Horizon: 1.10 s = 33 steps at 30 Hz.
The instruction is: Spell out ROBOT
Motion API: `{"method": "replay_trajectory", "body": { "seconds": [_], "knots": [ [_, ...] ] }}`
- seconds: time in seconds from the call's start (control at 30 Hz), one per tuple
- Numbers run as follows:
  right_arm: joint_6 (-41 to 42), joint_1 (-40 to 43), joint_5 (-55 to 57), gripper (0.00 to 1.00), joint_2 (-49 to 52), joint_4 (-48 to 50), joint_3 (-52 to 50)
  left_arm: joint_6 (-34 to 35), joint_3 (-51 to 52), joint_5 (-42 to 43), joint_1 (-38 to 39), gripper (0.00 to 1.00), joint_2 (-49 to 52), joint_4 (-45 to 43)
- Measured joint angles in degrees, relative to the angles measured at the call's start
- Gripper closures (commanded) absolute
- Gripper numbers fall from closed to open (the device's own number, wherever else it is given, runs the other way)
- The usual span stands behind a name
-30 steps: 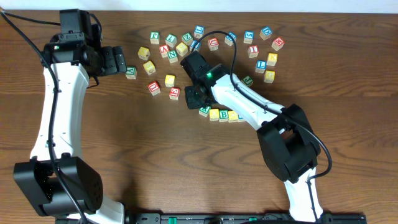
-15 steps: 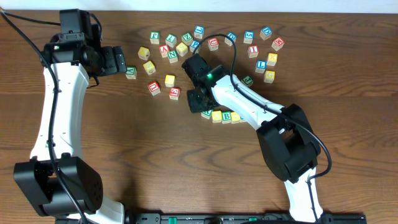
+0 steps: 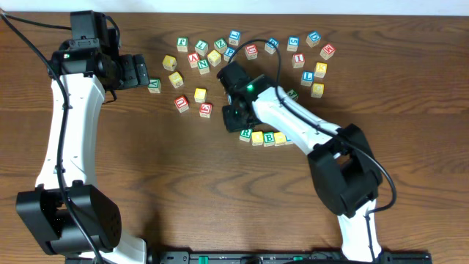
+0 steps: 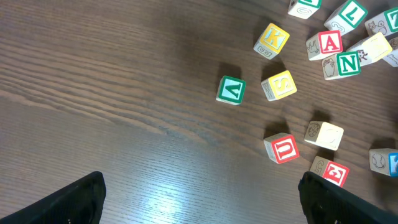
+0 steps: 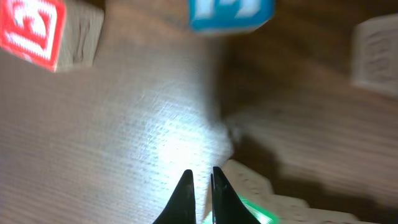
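A row of cubes lies mid-table in the overhead view: a green-bordered cube (image 3: 245, 135) half under my right gripper, a yellow cube (image 3: 257, 137), the green B (image 3: 269, 137) and another yellow cube (image 3: 280, 138). The arm partly hides a blue cube that follows on the right. My right gripper (image 3: 233, 117) is shut and empty at the row's left end. In the right wrist view its tips (image 5: 199, 177) rest beside a green-edged wooden cube (image 5: 249, 190). My left gripper (image 3: 143, 73) hangs open and empty at the far left, near a green cube (image 3: 154, 86).
Loose letter cubes crowd the back of the table, among them red A (image 4: 328, 43), green N (image 4: 345, 62), yellow K (image 4: 271, 40), yellow S (image 4: 278, 85), red U (image 4: 283, 149) and green V (image 4: 231, 90). A blue cube (image 5: 230, 12) and a red cube (image 5: 34, 31) lie ahead of the right gripper.
My right gripper has slid a little right and toward the front, and the row of cubes has shifted slightly the same way. The left arm has not moved.
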<state>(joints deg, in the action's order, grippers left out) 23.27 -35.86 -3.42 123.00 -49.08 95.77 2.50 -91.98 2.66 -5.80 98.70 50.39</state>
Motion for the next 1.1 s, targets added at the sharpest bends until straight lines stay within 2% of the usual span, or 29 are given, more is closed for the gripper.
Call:
{"method": "replay_trajectory", "body": {
  "seconds": [0.2,0.43,1.1],
  "knots": [
    [0.61,3.08,0.9,0.96,-0.5,-0.13,0.02,0.0,0.0,0.0,0.0,0.02,0.0,0.0],
    [0.5,2.05,0.83,0.98,-0.5,0.17,-0.94,0.0,0.0,0.0,0.0,0.02,0.0,0.0],
    [-9.73,1.49,-3.23,0.98,-0.5,-3.39,-2.25,0.0,0.0,0.0,0.0,0.02,0.0,0.0]
  ]
}}
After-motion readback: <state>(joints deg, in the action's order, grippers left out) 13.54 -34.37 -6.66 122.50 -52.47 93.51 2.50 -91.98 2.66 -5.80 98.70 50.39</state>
